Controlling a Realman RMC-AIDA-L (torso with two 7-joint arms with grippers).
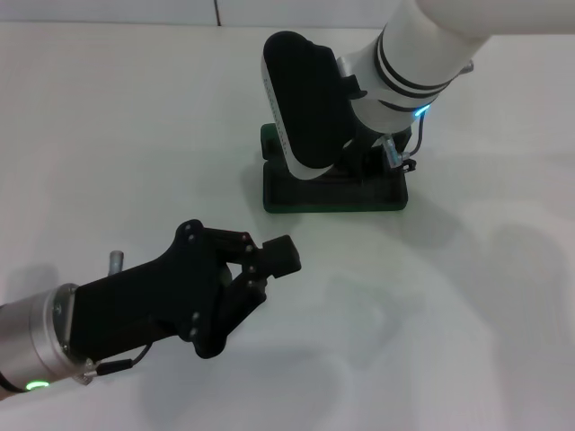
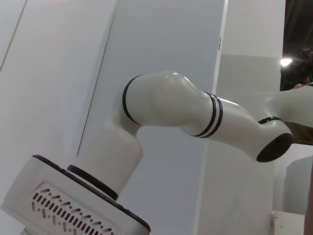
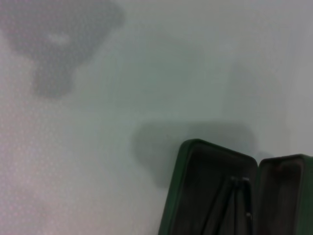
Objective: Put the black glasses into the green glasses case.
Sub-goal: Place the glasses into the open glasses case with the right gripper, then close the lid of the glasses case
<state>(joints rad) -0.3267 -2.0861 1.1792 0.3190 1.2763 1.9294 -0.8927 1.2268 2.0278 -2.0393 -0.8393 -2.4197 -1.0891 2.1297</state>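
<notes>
The green glasses case [image 1: 334, 193] lies open on the white desk [image 1: 108, 135], toward the far middle of the head view. Most of it is covered from above: the right arm's wrist and its large black housing [image 1: 305, 103] hang directly over the case, so only the near long edge and a strip of the dark inside show there. The right gripper [image 1: 373, 162] is low over the case behind that housing, and I cannot tell whether it is released or clenched.

The right wrist view looks into the case [image 3: 215, 191] from close by. Both halves stand apart, with the dark lining showing, and thin black rods of the black glasses [image 3: 234, 200] lie inside one half, near the hinge line. The lenses are not clearly visible there, so how the frame sits cannot be told beyond that.

The left gripper [image 1: 260, 269] hovers over bare desk in the near left, well apart from the case, its fingers [image 1: 281, 254] drawn together and grasping nothing. Its silver wrist cuff [image 1: 40, 346] carries a green light.

The left wrist view faces away from the desk and shows only a white robot arm [image 2: 195, 115] against pale wall panels [image 2: 58, 58].
</notes>
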